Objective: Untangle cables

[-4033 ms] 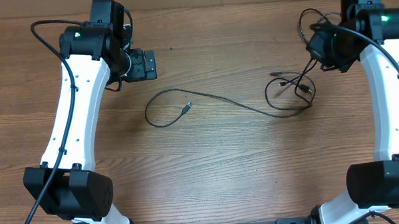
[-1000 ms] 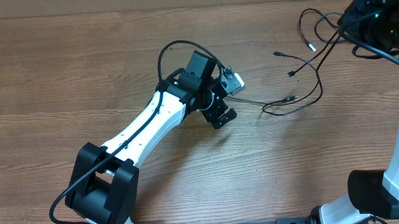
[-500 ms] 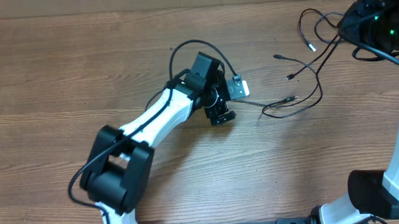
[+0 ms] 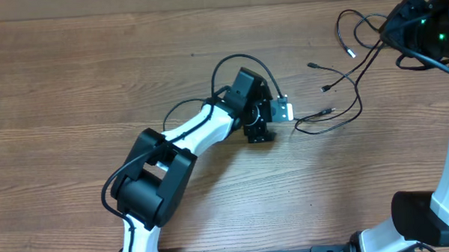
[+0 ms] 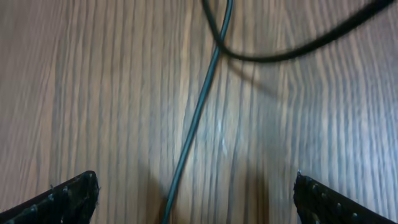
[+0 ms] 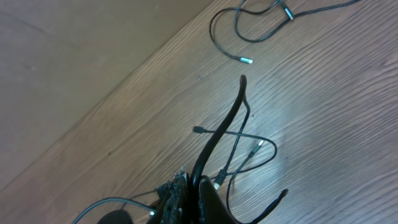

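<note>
Your left gripper point(image 5: 196, 199) is spread wide with nothing in it, straddling one strand of the cables point(image 5: 198, 118) lying right of center on the table point(image 4: 73, 86). Your right gripper point(image 6: 191, 194) is pinched tight on another strand up at the far-right corner.

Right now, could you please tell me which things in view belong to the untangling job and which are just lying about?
Job: cables; left hand, open over one strand; right hand, shut on the cables.
Not the job's: the wooden table beneath them.
</note>
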